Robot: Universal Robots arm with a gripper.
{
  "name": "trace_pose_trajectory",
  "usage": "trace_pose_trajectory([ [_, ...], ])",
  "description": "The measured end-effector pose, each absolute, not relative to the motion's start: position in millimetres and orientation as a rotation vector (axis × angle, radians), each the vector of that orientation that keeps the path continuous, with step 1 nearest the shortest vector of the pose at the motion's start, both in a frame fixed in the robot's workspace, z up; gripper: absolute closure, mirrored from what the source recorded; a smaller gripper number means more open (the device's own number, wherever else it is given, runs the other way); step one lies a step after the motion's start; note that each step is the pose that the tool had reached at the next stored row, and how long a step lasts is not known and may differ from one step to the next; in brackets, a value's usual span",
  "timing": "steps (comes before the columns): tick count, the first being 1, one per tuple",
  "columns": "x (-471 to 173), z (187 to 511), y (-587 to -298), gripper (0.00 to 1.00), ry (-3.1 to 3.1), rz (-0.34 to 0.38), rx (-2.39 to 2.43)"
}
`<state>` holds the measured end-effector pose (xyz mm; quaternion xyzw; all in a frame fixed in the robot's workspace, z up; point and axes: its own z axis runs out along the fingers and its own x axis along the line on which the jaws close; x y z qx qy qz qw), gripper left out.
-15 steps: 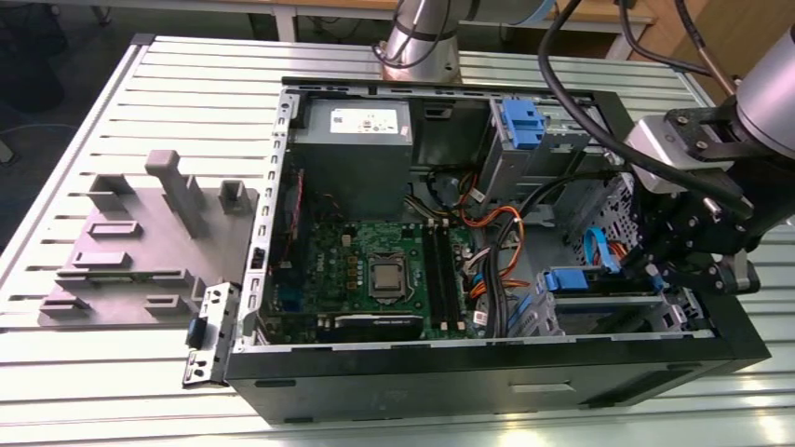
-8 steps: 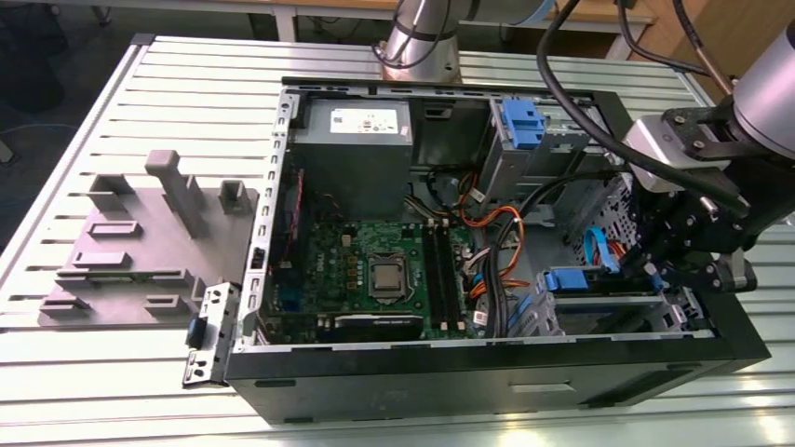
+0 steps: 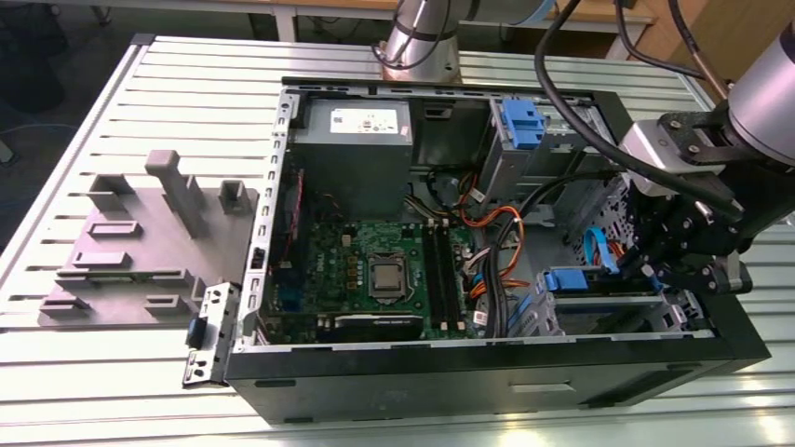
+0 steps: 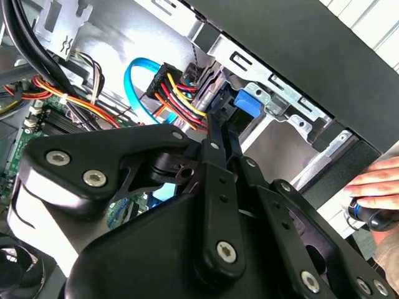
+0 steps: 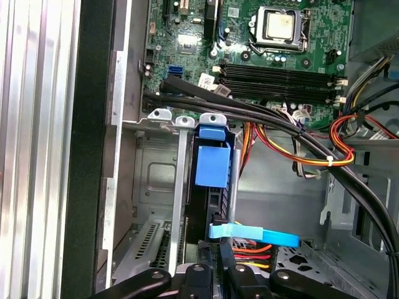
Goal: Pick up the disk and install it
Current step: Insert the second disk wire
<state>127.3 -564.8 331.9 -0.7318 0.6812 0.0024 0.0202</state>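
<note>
A: In the exterior view, where does the black linked gripper [image 3: 672,270] sit?

B: Inside the open black tower computer case [image 3: 497,372], at the exterior view's right, just above the grey metal drive cage [image 3: 609,312] with its blue plastic latch [image 3: 565,279].

A: And the disk?

B: In the first wrist view a dark slab with a blue plastic carrier rail [image 5: 213,165] stands on edge in the cage slot; I take that for the disk [image 5: 212,205], with little of its silver showing.

A: Are the fingers on it?

B: In the second wrist view they run narrow and close together toward the blue piece, but whether they clamp the disk I cannot tell. That view also shows a person's hand [image 4: 377,184] outside the case.

A: Anything else in the first wrist view?

B: The green motherboard [image 5: 249,37] beyond the cage, and a blue flat cable [image 5: 255,235] just beside the gripper.
</note>
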Motion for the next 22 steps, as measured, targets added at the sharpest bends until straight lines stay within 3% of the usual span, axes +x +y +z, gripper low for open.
trace_pose_trajectory([
  [22,126.9,327.7,-564.7,0.83,2.112,0.009,-2.269],
])
